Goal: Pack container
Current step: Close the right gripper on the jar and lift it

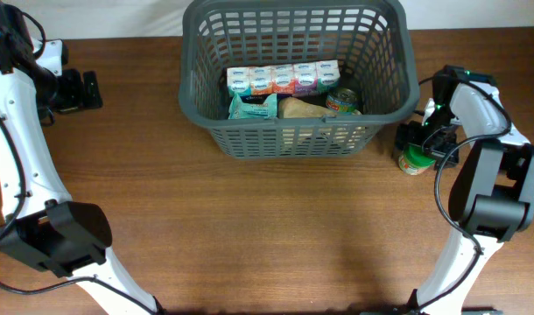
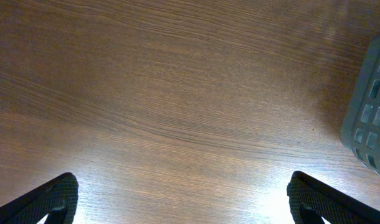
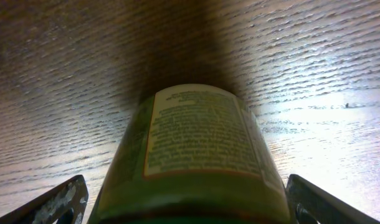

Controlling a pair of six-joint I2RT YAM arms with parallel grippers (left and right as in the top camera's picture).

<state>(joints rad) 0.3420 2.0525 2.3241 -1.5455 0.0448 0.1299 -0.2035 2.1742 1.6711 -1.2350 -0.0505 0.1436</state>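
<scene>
Your basket point(image 1: 385, 66) sits at the far middle of the desk point(image 1: 267, 227), upright, with its open top facing the overhead camera. Inside it, a row of small cartons point(image 1: 284, 80) lies along the middle of the floor. Nearer you sit a teal packet point(image 1: 252, 107), a tan item point(image 1: 302, 109) and a second can point(image 1: 343, 102), side by side against the near wall. Your right fingers point(image 1: 422, 138) are just off the basket's right end, low over a green can point(image 1: 414, 160) that stands on the desk outside the basket. In the right wrist view they are spread wide, one on each side of that can with its label between them, and they are not clamped on it. Your left fingers point(image 1: 77, 90) are well apart from the basket, out at the far left of the desk. They are also spread wide with nothing between them, and only the basket's corner shows at the edge of the left wrist view.
</scene>
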